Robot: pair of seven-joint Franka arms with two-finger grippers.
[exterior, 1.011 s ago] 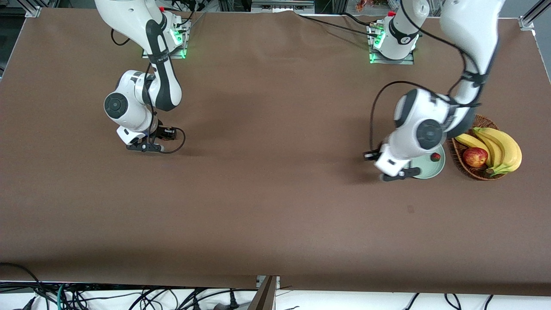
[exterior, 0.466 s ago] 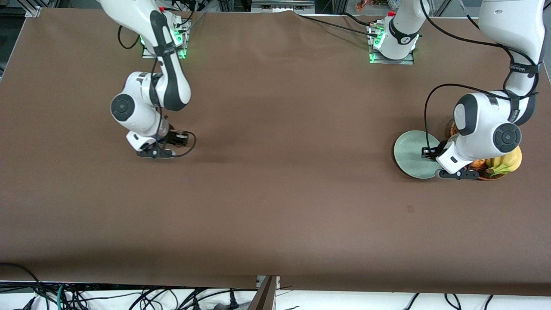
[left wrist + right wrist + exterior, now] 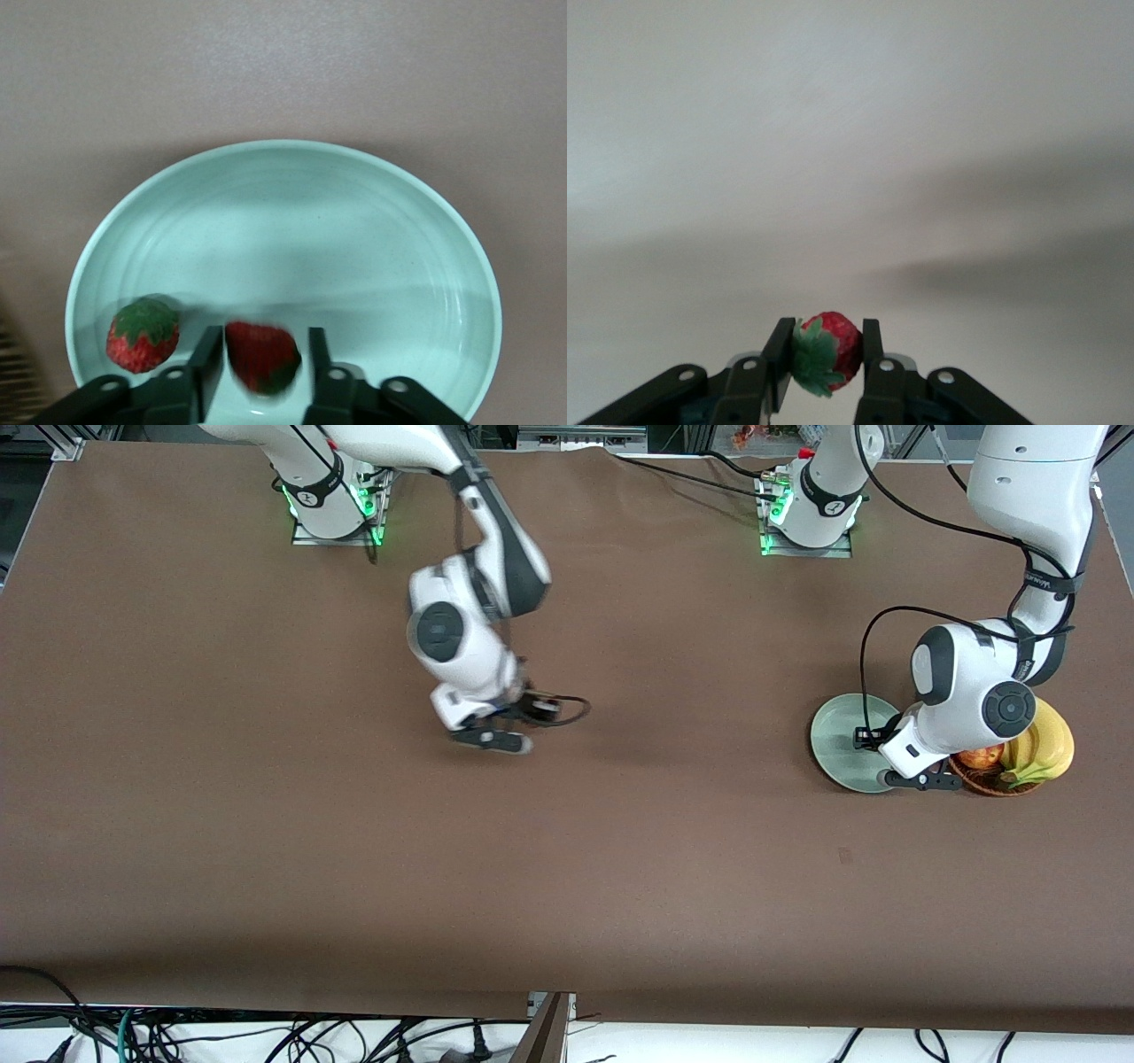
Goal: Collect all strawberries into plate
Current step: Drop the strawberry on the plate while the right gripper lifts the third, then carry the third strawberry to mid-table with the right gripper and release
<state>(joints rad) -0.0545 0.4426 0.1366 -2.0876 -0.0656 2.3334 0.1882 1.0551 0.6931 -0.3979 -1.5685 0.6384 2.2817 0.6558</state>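
A: Whereabouts of the left end effector (image 3: 921, 781)?

B: Over the plate (image 3: 840, 735), at the edge toward the basket (image 3: 974, 781). Parted narrowly around a blurred strawberry (image 3: 263, 356), with a sliver of gap at either finger.

A: Plate's place?

B: Toward the left arm's end of the surface (image 3: 620, 868), just beside the basket.

A: Anything else in the plate?

B: A second strawberry (image 3: 143, 334), lying just beside the fingers, leafy top up.

A: And the right end effector (image 3: 824, 341)?

B: Up over the bare brown surface near its middle, well apart from the plate. Clamped on a third strawberry (image 3: 830, 352), green leaves toward one finger.

A: In the basket?

B: Bananas (image 3: 1047, 746) and a red apple (image 3: 979, 757), partly hidden by the left arm.
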